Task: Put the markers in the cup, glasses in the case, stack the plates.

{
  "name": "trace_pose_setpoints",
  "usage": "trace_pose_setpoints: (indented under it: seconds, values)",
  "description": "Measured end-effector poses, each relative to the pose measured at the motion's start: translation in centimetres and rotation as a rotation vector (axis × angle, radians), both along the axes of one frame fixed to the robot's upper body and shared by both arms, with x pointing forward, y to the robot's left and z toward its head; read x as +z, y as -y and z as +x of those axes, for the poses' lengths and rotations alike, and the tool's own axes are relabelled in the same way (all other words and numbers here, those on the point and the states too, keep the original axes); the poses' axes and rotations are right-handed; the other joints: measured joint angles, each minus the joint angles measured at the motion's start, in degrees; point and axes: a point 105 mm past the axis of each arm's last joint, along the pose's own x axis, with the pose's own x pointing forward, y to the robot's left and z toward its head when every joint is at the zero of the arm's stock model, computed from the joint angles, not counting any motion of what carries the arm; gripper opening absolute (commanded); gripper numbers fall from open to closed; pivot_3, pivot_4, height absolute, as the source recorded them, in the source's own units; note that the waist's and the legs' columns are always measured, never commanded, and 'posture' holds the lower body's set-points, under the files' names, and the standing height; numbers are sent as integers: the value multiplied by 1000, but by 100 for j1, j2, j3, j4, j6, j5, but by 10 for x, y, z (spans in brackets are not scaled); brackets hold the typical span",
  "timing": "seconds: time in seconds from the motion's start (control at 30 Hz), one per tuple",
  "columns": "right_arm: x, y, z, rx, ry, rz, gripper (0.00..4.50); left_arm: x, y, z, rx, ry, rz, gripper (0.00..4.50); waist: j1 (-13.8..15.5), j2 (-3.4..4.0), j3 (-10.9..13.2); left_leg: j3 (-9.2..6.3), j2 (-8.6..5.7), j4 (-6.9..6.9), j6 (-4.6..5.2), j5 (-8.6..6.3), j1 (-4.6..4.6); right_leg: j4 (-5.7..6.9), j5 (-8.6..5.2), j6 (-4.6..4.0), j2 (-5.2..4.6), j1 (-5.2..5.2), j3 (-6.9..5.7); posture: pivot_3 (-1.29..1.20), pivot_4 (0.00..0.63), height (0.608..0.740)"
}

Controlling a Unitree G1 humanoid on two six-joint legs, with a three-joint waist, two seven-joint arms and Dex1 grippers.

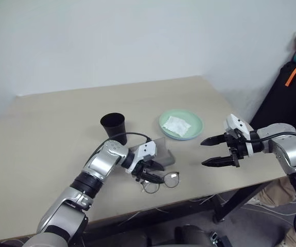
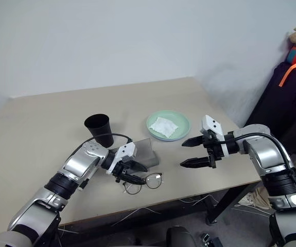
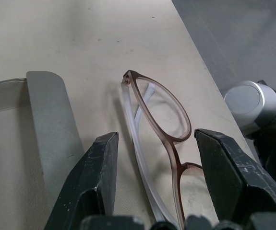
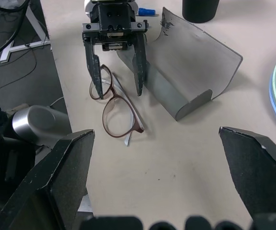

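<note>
Glasses (image 1: 161, 181) flat on the bench (image 1: 50, 128) near its front edge, arms folded. Left gripper (image 1: 155, 174) lowered over them, fingers (image 3: 97, 177) parted on either side of one lens and clear of the frame, holding nothing; probably poised this way either to close on the frame or having let go of it. Case (image 1: 160, 149) just beside the glasses at 12 o'clock, lid thrown back, most likely left open to receive them. Cup (image 1: 114, 127) upright at 11 o'clock from the glasses, well apart. Green plate (image 1: 164, 117) at 1 o'clock, with a crumpled white napkin (image 1: 177, 125) resting in it. Right gripper (image 1: 213, 151) above the bench at 3 o'clock from the glasses, spread wide and empty, seemingly kept out of the left arm's way.

Hard to make out: a pale blue edge (image 4: 273, 103) under the green rim in the right wrist view, perhaps the second plate already stacked beneath, but mostly cut off. A small blue tip (image 4: 146, 10) behind the left gripper's wrist, possibly a marker cap; not enough showing to be sure. Cup's inside hidden.
</note>
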Motion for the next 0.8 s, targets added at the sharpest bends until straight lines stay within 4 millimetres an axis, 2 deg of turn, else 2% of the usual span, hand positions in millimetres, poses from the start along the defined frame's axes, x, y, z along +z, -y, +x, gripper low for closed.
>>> trace_pose_setpoints:
  seconds: [0.13,0.17,0.23,0.37,0.8]
  values:
    - [0,0,0,-2,1,0,4500,-1,0,-1,-7,-5,3,2617,0,0,0,0,0,0,0,0,0,0,0,0,0,0,0,0,0,735]
    - [0,0,0,-4,2,-1,4500,-1,0,-2,-9,-5,3,2449,0,0,0,0,0,0,0,0,0,0,0,0,0,0,0,0,0,735]
    - [0,0,1,-6,3,-1,4500,-1,1,-2,-13,-6,3,2065,0,0,0,0,0,0,0,0,0,0,0,0,0,0,0,0,0,735]
    - [0,0,1,-7,4,-1,4500,-1,1,-3,-18,-3,6,751,0,0,0,0,0,0,0,0,0,0,0,0,0,0,0,0,0,735]
    - [0,0,2,-17,10,-3,4500,-1,1,-4,-41,17,20,751,0,0,0,0,0,0,0,0,0,0,0,0,0,0,0,0,0,735]
